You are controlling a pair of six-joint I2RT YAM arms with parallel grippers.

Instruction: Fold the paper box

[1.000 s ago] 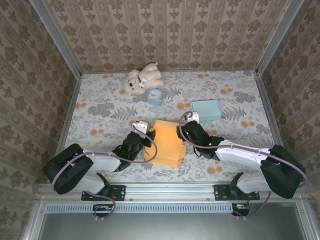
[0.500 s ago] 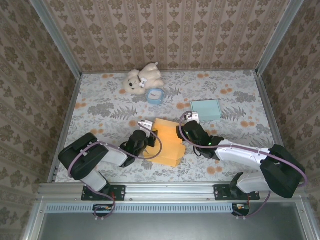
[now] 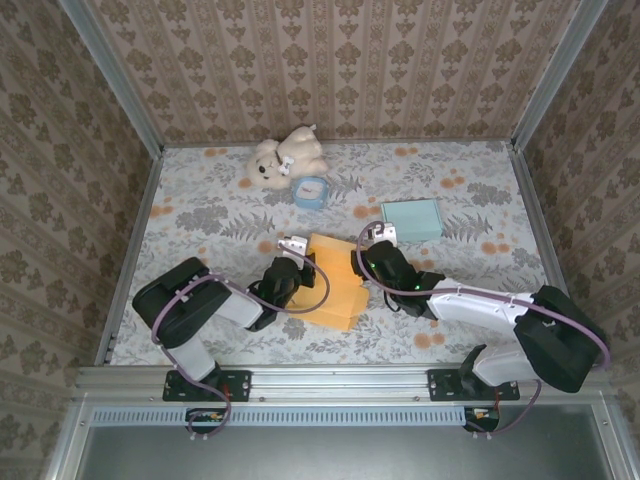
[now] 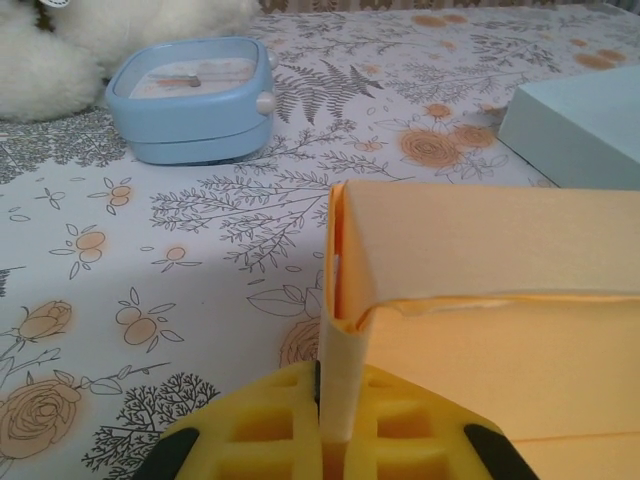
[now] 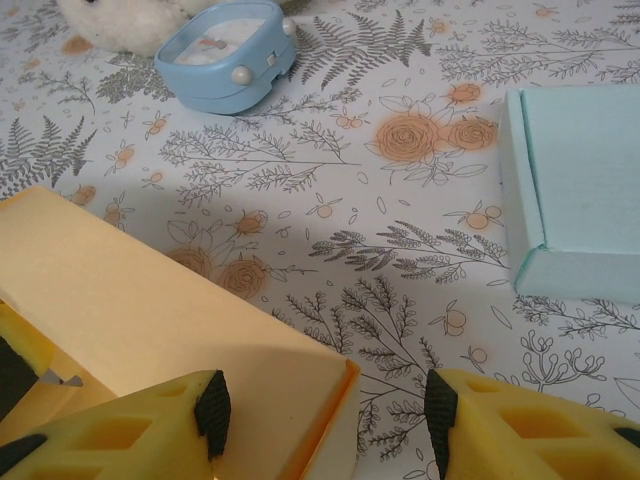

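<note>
Worktop (image 3: 200, 205): floral.
Box (image 3: 335, 288): orange paper, just front of centre.
Bear (image 3: 280, 158): rear.
Teal box (image 3: 411, 219): right of centre.
Clock (image 3: 312, 191): beside bear.
Your left fingers (image 4: 285, 432): clamped on box's upright left flap.
Your right fingers (image 5: 490, 425): apart, straddling box's right corner.

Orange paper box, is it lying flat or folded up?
Partly folded. One wall of the paper box stands upright with a panel bent over it, and the left gripper is shut on that wall's edge.

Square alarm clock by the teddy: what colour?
The small square clock is light blue; left wrist view.
</note>
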